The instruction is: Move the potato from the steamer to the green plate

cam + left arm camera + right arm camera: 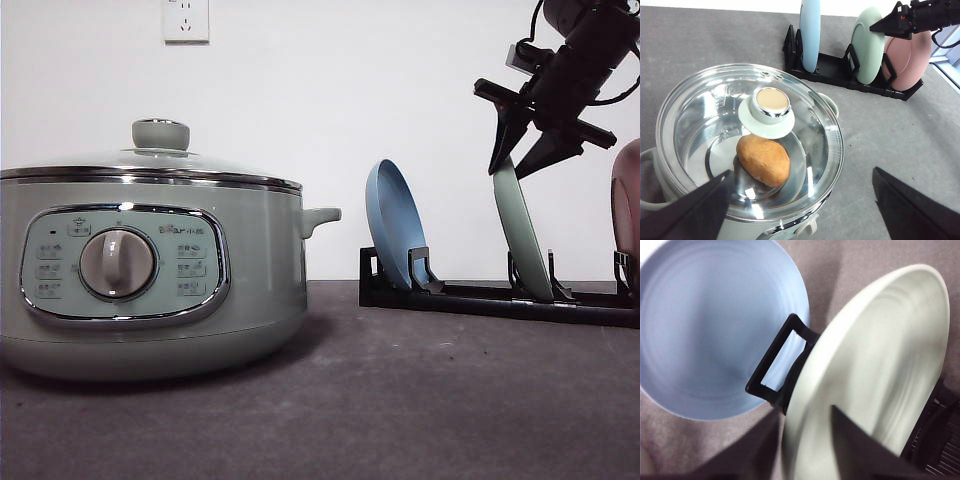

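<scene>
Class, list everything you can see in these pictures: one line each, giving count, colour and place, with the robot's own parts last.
steamer: one, pale sage green, left on the table.
glass lid: one, clear with a green knob, closed on the steamer.
potato: one, orange-brown, inside the steamer under the lid.
plate rack: one, black, right rear of the table.
blue plate: one, on edge in the rack.
green plate: one, mint, on edge in the rack's middle slot.
pink plate: one, on edge at the rack's far end.
wall socket: one, white, on the wall.
left gripper: open, above the steamer.
right gripper: closed on the green plate's top rim.

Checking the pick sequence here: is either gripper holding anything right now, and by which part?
The right gripper holds the top rim of the green plate in the rack. The left gripper is open, holding nothing.
</scene>
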Controlling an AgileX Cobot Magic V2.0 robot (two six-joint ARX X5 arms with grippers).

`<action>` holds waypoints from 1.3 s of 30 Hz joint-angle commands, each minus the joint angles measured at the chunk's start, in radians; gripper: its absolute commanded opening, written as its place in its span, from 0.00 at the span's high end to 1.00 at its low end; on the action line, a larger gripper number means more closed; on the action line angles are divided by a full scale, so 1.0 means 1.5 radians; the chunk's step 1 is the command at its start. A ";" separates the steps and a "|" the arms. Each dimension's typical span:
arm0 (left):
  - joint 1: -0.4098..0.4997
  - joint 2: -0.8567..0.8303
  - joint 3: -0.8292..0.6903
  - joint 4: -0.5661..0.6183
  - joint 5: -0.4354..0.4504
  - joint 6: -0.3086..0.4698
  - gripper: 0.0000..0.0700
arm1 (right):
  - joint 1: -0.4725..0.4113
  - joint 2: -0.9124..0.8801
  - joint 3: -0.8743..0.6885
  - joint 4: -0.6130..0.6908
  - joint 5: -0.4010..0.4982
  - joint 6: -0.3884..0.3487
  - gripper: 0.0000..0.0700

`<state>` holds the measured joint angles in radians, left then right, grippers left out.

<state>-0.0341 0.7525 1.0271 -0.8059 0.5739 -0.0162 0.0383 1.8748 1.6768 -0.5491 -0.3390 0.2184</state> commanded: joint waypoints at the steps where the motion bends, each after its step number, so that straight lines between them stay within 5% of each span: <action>1: -0.001 0.004 0.015 0.003 0.002 0.003 0.20 | 0.001 0.011 0.018 0.004 -0.001 0.005 0.83; 7: -0.001 0.004 0.015 0.003 0.002 0.003 0.20 | 0.001 0.011 0.018 0.005 -0.002 0.006 0.98; 31: -0.001 0.004 0.015 0.004 0.002 0.003 0.20 | 0.025 -0.094 0.081 0.009 -0.079 0.024 0.99; 39: -0.001 0.004 0.015 0.005 0.002 0.003 0.20 | 0.077 -0.181 0.081 -0.125 -0.052 -0.073 0.99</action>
<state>-0.0341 0.7525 1.0271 -0.8062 0.5739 -0.0158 0.1373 1.6202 1.7725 -0.7268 -0.4235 0.1835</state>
